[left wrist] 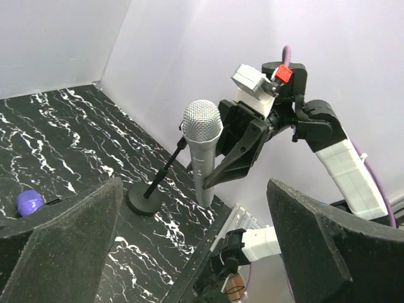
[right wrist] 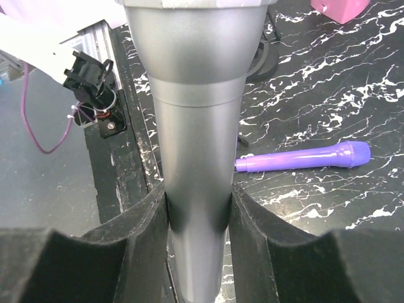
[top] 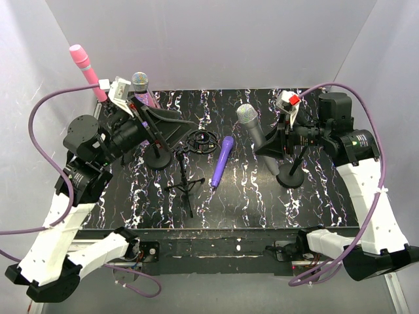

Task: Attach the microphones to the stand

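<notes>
Grips the silver-grey microphone (top: 254, 129) in the right claw (top: 270, 144), pads squeezed on both sides of the handle. Holds it head up, slightly tilted, lifted off the surface (top: 249, 203), just beside the right stand (top: 292, 175) with its round base; touching the stand or not, cannot tell. Left claw (top: 173, 127) wide open, gripping nothing, above the left stand (top: 157, 160), also round-based. Plain purple microphone (top: 221, 162) flat on the surface near the middle, between the two stands and just beside a small tripod (top: 185, 183). Pink microphone (top: 87, 70) raised and tilted at far left. Glittery purple microphone (top: 140, 84) head up just behind the left claw. Mounting of these two hidden by the left arm, cannot tell. Pink block (right wrist: 338, 7) on the surface at the top edge of the right wrist view.
</notes>
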Action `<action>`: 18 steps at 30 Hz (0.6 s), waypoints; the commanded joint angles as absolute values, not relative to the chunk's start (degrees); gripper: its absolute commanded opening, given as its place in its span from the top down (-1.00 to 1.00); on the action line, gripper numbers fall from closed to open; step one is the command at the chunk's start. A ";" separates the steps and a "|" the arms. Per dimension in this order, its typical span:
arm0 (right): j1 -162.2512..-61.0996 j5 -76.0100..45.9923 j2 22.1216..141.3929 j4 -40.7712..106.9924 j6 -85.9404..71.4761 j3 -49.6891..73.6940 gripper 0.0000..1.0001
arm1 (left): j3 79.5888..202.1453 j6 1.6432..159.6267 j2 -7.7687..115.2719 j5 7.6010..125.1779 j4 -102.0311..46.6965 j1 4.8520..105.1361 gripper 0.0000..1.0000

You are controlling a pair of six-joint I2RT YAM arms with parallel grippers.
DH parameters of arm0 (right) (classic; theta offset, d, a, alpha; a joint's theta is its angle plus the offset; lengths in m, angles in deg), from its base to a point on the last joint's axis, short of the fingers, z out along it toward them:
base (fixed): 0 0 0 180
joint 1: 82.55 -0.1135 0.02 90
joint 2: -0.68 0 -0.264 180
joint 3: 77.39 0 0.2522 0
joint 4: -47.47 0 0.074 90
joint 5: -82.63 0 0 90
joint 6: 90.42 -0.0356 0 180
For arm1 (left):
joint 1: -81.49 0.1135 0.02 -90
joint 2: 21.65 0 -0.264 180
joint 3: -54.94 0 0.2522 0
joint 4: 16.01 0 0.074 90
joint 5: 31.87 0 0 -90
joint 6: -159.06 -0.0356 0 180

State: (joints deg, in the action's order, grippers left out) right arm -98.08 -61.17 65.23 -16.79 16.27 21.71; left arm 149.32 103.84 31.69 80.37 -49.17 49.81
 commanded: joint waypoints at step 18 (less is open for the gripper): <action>-97.14 -70.21 64.13 -15.07 15.40 18.81 0.97 | 155.36 105.09 38.11 88.19 -43.84 49.85 -0.96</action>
